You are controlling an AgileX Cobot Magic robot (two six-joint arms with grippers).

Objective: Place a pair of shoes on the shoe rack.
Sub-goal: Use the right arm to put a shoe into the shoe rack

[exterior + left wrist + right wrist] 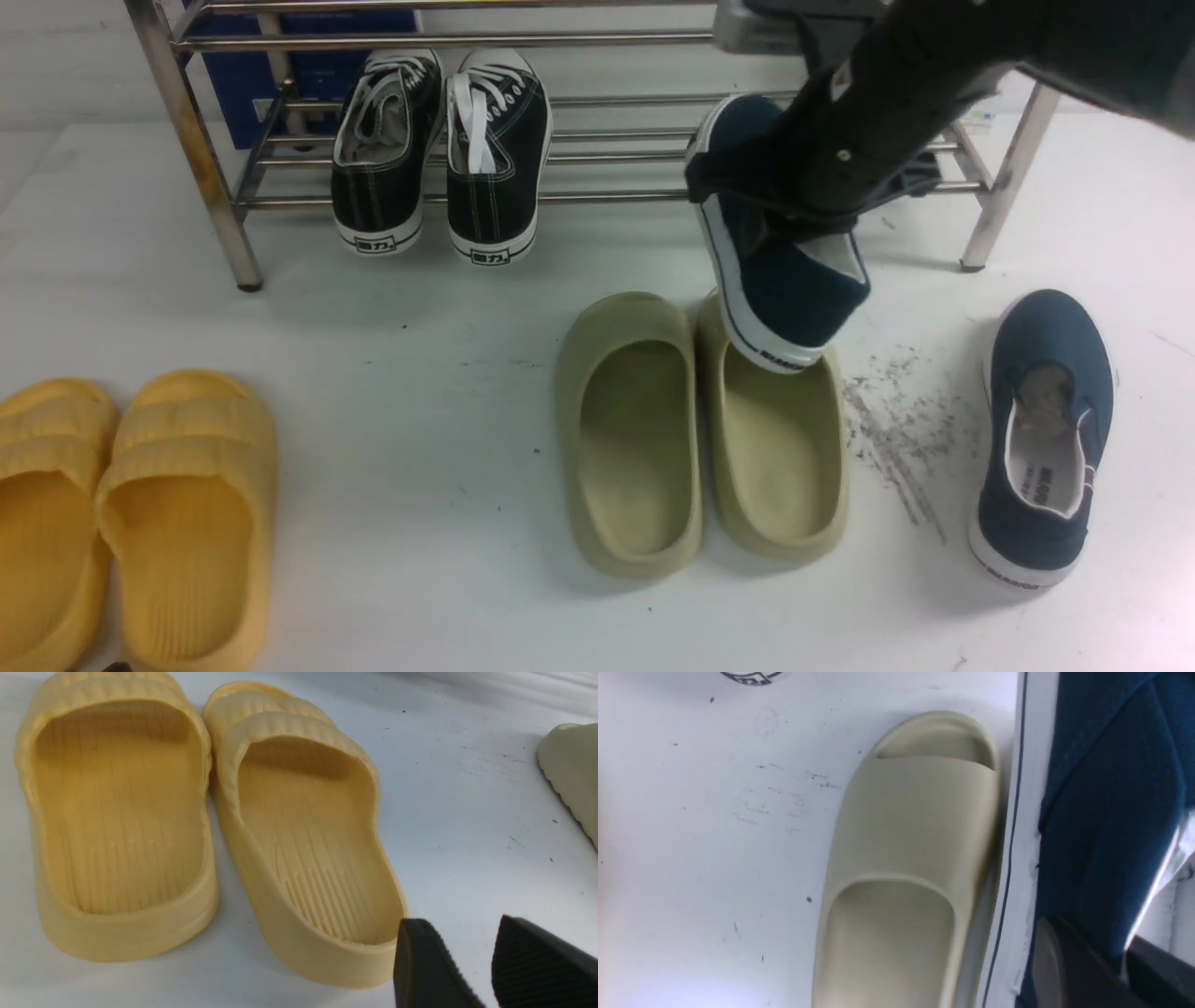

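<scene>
My right gripper is shut on the side wall of one navy slip-on shoe and holds it in the air, toe toward the silver shoe rack, heel over the olive-green slides. In the right wrist view the shoe's navy canvas and white sole fill the side, pinched between the fingers. The second navy shoe lies on the white floor at the right. My left gripper is open and empty beside the yellow slides; it is out of the front view.
Black lace-up sneakers sit on the rack's lower shelf at the left. Yellow slides lie at the front left. Dark scuff marks lie between the olive slides and the second navy shoe. A blue box stands behind the rack.
</scene>
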